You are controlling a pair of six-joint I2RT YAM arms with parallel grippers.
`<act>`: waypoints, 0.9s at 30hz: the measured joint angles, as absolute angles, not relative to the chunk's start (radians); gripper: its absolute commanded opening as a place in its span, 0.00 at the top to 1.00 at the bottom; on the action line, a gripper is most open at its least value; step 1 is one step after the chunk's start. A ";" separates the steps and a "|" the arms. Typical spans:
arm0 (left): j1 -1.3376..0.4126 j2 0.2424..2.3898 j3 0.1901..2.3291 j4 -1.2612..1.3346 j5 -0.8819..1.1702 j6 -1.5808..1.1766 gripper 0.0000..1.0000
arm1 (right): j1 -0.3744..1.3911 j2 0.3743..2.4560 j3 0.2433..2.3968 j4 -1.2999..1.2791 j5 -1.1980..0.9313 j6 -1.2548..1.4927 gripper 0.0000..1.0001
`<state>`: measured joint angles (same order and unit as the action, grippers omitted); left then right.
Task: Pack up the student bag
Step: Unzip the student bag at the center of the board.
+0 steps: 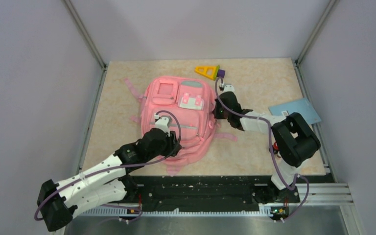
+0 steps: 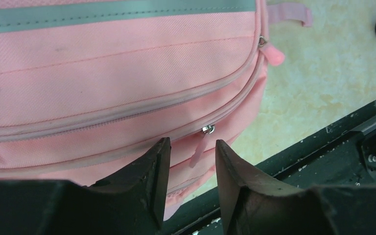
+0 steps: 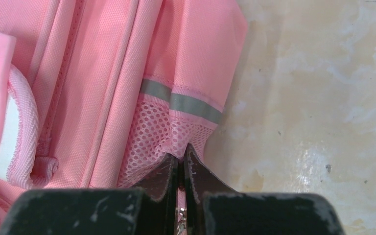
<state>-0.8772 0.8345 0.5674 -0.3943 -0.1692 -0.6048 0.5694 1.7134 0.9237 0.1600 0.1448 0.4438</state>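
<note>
The student bag (image 1: 174,105) lies flat on the worktop (image 1: 259,147), front side up. The left gripper (image 2: 192,144) hangs over the bag's lower edge with its jaws a narrow gap apart. A pink zip pull (image 2: 198,152) shows between them, and I cannot tell whether they touch it. The right gripper (image 3: 181,157) is at the bag's side, jaws pinched tight on the mesh pocket (image 3: 149,132) just below a grey strip (image 3: 196,107). Well to the right of those jaws lies a blue booklet (image 1: 295,110) — its white label (image 1: 285,113) is too small to read.

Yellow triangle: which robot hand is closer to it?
Right. The right gripper pinches the student bag's side, toward the yellow triangle; the left gripper is farther, at the bag's near end.
</note>
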 measured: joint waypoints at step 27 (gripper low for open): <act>-0.925 0.900 0.554 -0.352 -0.202 -0.667 1.00 | 0.555 1.716 0.925 0.160 0.120 0.437 1.00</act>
<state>-0.9253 0.9005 0.5541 -0.3519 -0.2016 -0.6670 0.5549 1.7164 0.9249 0.1596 0.1196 0.4374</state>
